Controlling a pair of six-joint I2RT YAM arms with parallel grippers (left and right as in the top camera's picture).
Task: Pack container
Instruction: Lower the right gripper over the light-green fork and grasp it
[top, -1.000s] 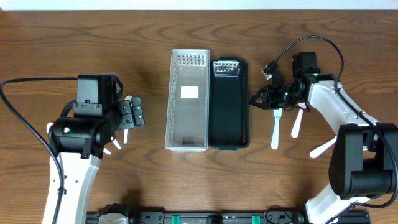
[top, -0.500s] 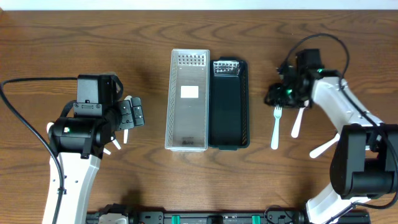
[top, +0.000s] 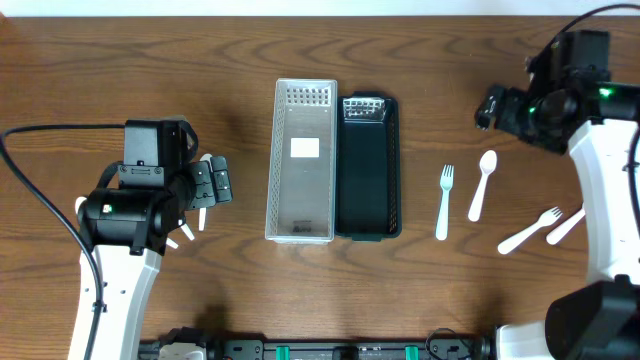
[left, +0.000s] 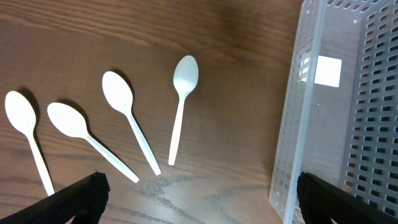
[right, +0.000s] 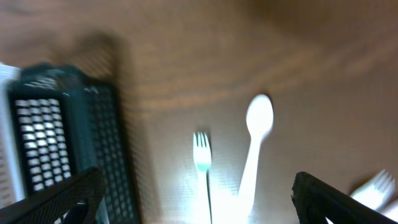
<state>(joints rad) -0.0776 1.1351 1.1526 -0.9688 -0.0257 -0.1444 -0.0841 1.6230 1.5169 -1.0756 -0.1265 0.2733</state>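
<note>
— Where's the container?
— I see it mid-table: a long white perforated tray (top: 303, 160) touching a black tray (top: 370, 170) on its right.
— Grippers?
— My left gripper (left: 202, 196) and right gripper (right: 199, 199) both gape wide, holding nothing.

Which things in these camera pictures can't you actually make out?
- Overhead: the white plastic spoons lie mostly hidden beneath the left arm; only handle ends and parts of some bowls show.
- Overhead: the rightmost white utensil has its head under the right arm; fork or spoon is unclear.
- Right wrist: blur smears the white plastic fork at the lower right; its tines are hard to make out.
- Left wrist: the clear perforated plastic bin is cut off by the right edge.
</note>
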